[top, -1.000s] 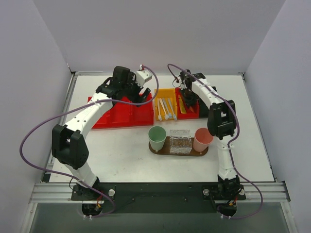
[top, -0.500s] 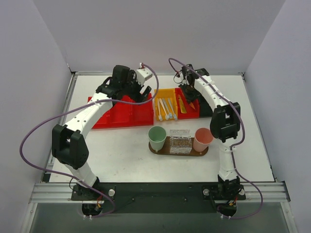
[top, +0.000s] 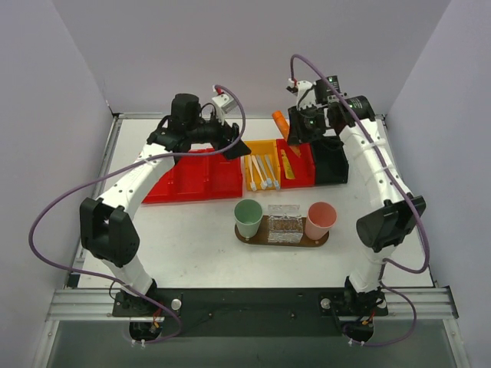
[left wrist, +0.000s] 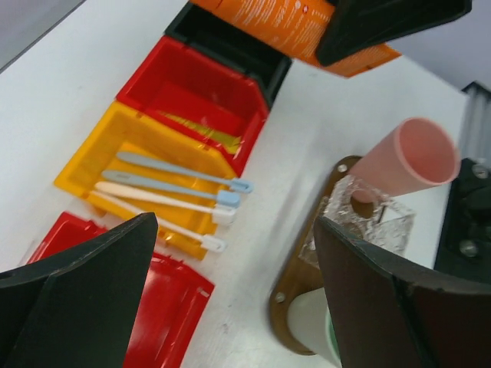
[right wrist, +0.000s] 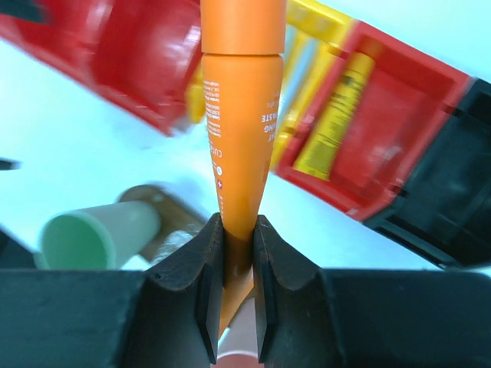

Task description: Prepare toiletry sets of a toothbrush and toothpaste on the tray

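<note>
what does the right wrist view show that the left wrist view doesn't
Only the right wrist view: the right gripper seen from behind, its two fingers pinched on the flat end of the orange toothpaste tube.
Only the left wrist view: the left gripper wide open and empty, and four toothbrushes lying side by side in the yellow bin.
Both: the orange toothpaste tube held up in the air, the yellow tube lying in the red bin, and part of the tray.

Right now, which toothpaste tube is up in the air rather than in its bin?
The orange tube, clamped at its flat end in the right pincer. The other one visible, a yellow tube, lies flat in a red bin.
</note>
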You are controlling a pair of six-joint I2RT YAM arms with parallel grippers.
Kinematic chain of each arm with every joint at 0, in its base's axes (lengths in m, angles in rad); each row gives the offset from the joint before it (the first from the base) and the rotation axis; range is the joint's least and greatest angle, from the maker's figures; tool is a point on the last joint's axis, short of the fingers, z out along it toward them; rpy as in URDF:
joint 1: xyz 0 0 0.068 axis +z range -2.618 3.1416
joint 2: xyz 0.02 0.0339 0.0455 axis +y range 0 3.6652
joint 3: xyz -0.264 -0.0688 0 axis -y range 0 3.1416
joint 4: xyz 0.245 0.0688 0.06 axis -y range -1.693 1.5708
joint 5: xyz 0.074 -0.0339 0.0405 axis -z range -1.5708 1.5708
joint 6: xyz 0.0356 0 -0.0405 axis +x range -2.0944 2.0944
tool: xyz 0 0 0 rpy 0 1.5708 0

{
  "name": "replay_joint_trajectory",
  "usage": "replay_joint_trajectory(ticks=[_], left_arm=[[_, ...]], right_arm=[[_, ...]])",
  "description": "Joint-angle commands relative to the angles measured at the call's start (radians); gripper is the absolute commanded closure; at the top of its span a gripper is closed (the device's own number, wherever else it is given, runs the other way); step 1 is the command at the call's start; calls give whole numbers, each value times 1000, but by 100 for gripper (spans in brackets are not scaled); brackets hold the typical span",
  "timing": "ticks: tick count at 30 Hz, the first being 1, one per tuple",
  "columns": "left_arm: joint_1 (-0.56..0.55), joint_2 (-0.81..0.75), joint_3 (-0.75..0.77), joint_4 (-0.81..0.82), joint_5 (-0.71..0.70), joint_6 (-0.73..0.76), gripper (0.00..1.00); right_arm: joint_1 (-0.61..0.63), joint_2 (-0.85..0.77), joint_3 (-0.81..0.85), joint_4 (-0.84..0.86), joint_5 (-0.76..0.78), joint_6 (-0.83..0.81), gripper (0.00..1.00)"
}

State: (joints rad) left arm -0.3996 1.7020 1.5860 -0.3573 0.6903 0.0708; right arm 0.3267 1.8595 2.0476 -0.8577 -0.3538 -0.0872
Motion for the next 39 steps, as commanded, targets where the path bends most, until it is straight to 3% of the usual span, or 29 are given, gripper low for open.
replay_joint_trajectory(ticks=[1, 10, 20, 23, 27, 31, 39], left_arm=[[8, -73, 13, 216, 222, -262, 6], [8, -99, -66, 535, 337, -529, 6], [15, -81, -77, 648, 347, -594, 6], [18, -74, -63, 644, 373, -592, 10], [18, -71, -31, 529, 405, -499, 23], [16, -87, -75, 552, 419, -505, 36], [16, -73, -97, 597, 491, -559, 39]], right_arm=[[-6, -83, 3, -23, -360, 44, 99], [15, -106, 6, 0, -617, 87, 98], [58, -108, -23, 8, -692, 95, 98], [64, -112, -41, 5, -718, 69, 98], [64, -129, -55, 5, -718, 57, 98], [64, -128, -53, 5, -729, 55, 98], [71, -118, -43, 6, -726, 60, 98]])
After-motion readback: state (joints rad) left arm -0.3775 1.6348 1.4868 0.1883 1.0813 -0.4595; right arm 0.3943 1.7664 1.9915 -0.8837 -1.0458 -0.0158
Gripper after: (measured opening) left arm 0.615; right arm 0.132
